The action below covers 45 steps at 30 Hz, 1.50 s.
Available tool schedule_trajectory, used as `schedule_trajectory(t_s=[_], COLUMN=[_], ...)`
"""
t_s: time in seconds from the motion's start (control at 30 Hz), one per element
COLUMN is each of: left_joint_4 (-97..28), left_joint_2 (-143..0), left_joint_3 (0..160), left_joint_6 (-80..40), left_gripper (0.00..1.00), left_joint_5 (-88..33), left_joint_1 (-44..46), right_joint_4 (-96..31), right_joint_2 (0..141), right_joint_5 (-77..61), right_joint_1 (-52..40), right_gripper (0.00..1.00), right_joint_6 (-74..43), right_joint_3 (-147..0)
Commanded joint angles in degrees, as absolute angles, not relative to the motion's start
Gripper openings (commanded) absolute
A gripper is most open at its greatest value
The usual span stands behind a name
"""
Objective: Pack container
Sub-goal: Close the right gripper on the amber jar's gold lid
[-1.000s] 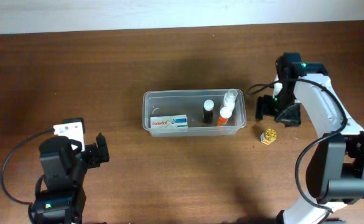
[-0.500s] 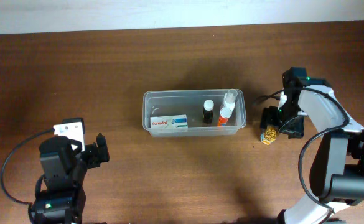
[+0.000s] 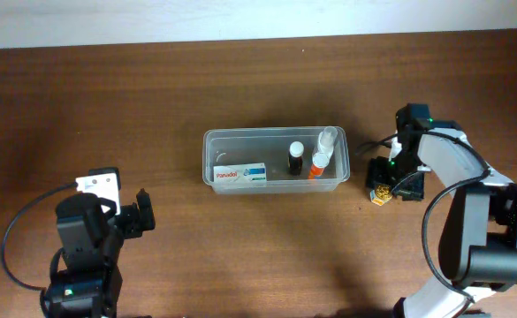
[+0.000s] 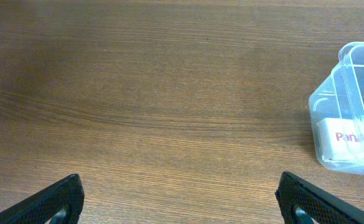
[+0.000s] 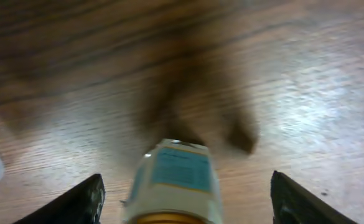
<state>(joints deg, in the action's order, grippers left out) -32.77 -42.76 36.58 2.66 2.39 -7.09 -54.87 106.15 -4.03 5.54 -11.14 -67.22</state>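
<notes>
The left claw (image 4: pixel 182 202) hangs wide open over the worktop (image 4: pixel 138 93), well left of the mid-worktop container (image 3: pixel 240 132). Just right of the container, the right claw (image 5: pixel 185 202) stands open astride a small jar (image 5: pixel 177 177), its fingers (image 5: pixel 76 202) clear of it.

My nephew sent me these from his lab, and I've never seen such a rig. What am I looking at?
Two robot arms sit at a wooden table. The wide picture looks down from above; the other two come from a camera on each wrist. In the middle stands a clear container holding a white box and three small bottles. The left tool is open over bare wood, holding nothing. The right tool is open too, with a small jar standing between its fingers, not gripped.
</notes>
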Motion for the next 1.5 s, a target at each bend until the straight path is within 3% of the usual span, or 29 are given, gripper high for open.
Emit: schedule_trajectory(t_s=[0.0,0.6,0.9,1.27,1.47], left_joint_4=[-32.6,-32.6,-32.6,-32.6,-32.6], left_joint_2=[-42.8,-42.8,-42.8,-42.8,-42.8], left_joint_3=[36.5,36.5,36.5,36.5,36.5], left_joint_6=[3.8,3.8,3.8,3.8,3.8], left_gripper=[0.99,0.99,0.99,0.99,1.0], left_joint_5=[2.8,2.8,2.8,2.8,2.8], left_joint_1=[-7.0,-7.0,-7.0,-7.0,-7.0], right_joint_4=[-54.4,-51.4,-49.7,-48.7,-48.8], right_joint_2=[106.2,106.2,106.2,106.2,106.2], right_joint_5=[-4.7,-3.8,-3.9,-0.4,-0.4], right_joint_1=[3.4,2.6,2.6,2.7,2.7], right_gripper=[0.76,0.75,0.65,0.63,0.52], right_joint_6=[-9.4,-9.2,-9.2,-9.3,-9.3], right_joint_3=[-66.7,-64.2,-63.2,-63.2,-63.2])
